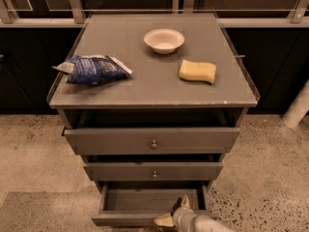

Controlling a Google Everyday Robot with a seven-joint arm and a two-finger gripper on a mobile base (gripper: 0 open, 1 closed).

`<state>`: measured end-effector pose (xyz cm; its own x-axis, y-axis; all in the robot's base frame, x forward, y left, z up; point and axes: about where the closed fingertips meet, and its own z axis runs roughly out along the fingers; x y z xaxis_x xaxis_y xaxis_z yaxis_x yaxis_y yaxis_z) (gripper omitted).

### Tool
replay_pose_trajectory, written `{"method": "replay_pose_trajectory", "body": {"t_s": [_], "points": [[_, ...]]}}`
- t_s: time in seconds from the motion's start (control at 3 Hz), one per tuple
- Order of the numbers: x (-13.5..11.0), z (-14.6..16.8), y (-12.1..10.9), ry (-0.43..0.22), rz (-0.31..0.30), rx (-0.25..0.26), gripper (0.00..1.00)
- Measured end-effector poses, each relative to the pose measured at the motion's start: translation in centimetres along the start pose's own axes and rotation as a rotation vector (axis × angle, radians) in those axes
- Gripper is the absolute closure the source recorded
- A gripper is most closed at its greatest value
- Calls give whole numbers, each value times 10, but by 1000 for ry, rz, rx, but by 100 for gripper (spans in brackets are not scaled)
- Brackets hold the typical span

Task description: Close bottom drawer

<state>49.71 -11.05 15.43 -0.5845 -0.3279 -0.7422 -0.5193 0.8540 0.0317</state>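
The bottom drawer [145, 199] is the narrowest of three grey-brown drawers in a cabinet, and it stands pulled out farthest, its inside empty. Its front panel runs along the lower edge of the camera view, and its knob does not show. My gripper [173, 211] is at the drawer's front panel, right of centre, reaching in from the bottom edge of the view. Its pale fingertips [185, 201] sit at the panel's top edge.
The middle drawer [153, 171] and top drawer [152, 140] are each slightly open. On the cabinet top [145, 88] lie a blue chip bag [94, 69], a white bowl [164, 40] and a yellow sponge [197, 71]. Speckled floor lies on both sides.
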Motion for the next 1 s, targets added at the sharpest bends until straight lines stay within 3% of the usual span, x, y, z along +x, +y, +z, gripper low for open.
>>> {"method": "replay_pose_trajectory", "body": {"t_s": [0.33,0.67,1.0], "points": [[-9,7,-13,-14,16,37,0],[-9,7,-12,-14,16,37,0],[-5,6,-9,-1,31,5,0]]}}
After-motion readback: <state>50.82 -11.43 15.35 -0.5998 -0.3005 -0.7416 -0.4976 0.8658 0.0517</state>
